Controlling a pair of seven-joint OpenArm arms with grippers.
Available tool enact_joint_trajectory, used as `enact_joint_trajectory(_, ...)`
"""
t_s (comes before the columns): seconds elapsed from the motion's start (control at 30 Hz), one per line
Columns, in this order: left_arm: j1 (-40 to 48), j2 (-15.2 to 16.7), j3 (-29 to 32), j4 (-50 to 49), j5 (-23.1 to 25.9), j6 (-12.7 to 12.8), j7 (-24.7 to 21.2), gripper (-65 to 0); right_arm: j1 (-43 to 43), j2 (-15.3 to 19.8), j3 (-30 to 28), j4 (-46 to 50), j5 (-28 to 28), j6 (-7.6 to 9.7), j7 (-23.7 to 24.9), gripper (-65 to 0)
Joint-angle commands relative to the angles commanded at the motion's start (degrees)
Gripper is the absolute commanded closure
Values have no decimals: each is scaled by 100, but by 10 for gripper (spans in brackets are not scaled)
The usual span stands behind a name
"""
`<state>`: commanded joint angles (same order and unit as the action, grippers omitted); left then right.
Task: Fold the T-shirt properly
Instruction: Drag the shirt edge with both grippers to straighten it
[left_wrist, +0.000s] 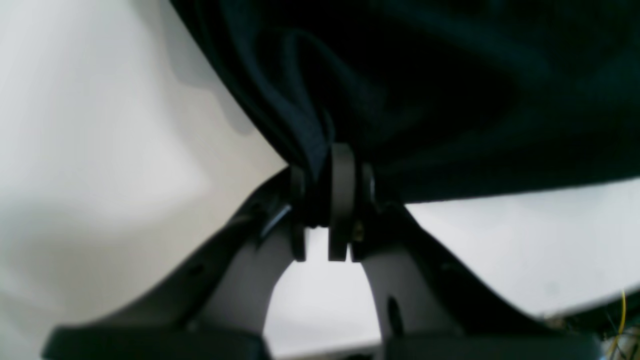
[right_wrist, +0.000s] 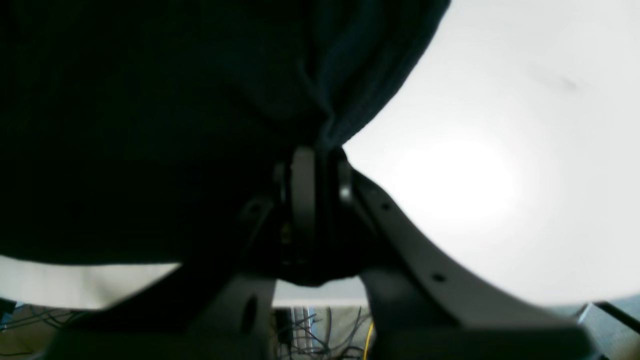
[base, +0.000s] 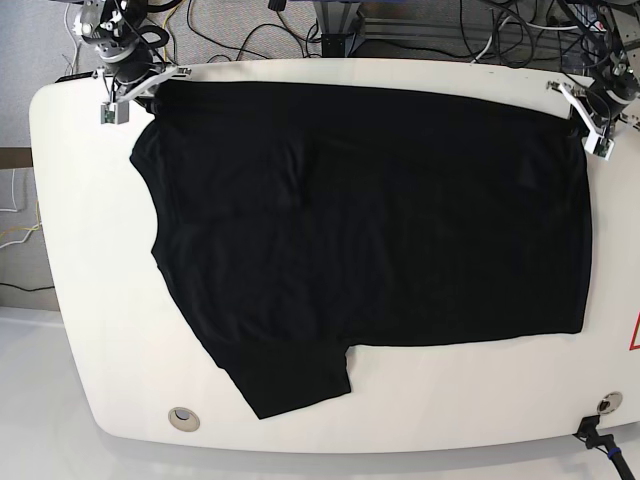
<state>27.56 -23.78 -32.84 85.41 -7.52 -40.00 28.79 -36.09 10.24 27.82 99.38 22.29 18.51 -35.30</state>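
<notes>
White table (base: 70, 300) carries the black T-shirt (base: 370, 220) spread flat; left tool (base: 590, 125) and right tool (base: 130, 88) each pinch a far corner of it, likely keeping that edge taut for folding.

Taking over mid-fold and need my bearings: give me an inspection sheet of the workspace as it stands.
Surface: white rounded table, bare around the cloth.
Job's things: T-shirt spread flat, plain black side up, one sleeve at the near edge; no print visible.
Clutter: nothing seen.
Hands: left hand shut on a far corner of the shirt; right hand shut on the other far corner.
Cables: tangled cables on the floor beyond the table; a connector at the near corner.
Surroundings: grey floor, metal frame behind.
</notes>
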Motion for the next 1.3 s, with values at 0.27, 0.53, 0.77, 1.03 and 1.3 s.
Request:
enact_joint_trajectory(0.27,237,-9,-26,9,9,0,0,0,-176,123,-9,0,44,0,-18,0)
enact_joint_trajectory(0.53,360,-9,0,44,9,0,9,-14,-185,44,-35,0,53,0,-18,0)
enact_joint_trajectory(0.77,431,-9,-18,141,281,0,26,-476,-185,-35,-26,114,44,0,-18,-143)
enact_joint_trajectory(1.03,404,-18,-26,809,316,0,26,-476,-185,-18,-9,756,44,-9,-26,-172)
enact_joint_trajectory(1.3,404,-18,-18,905,316,0,281,-401,-53,-26,-9,853,0,0,-448,-170)
